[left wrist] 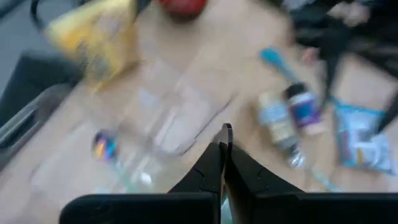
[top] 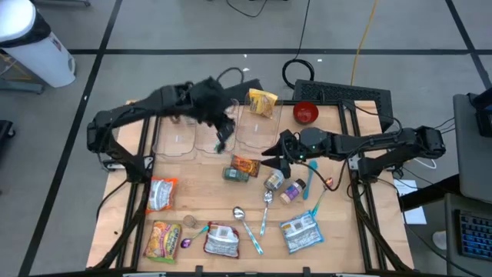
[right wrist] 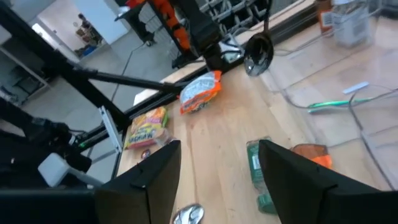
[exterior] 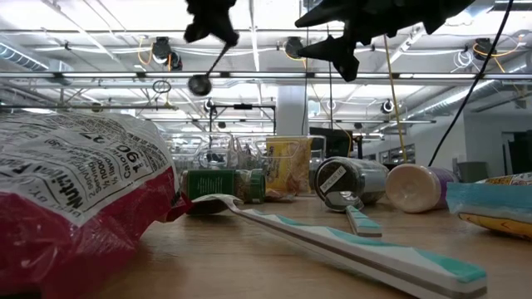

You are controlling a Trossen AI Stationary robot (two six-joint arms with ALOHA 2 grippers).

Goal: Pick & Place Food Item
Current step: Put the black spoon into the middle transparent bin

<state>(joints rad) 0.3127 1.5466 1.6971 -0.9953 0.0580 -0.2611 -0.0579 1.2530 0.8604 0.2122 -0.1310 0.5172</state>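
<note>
Floor (top: 192, 31) was grey, split into big squares by dark lines. A white bin (top: 34, 42) sat at the far left corner, and a yellow cable (top: 361, 38) plus a couple of black ones ran across the floor behind the wooden table (top: 338, 246). A coiled black cable (top: 304, 69) lay right by the table's back edge. From table height the ceiling (exterior: 100, 25) was white with metal pipes (exterior: 125, 76) and bright strip lights. A white pillar (exterior: 291, 112) stood further back.
</note>
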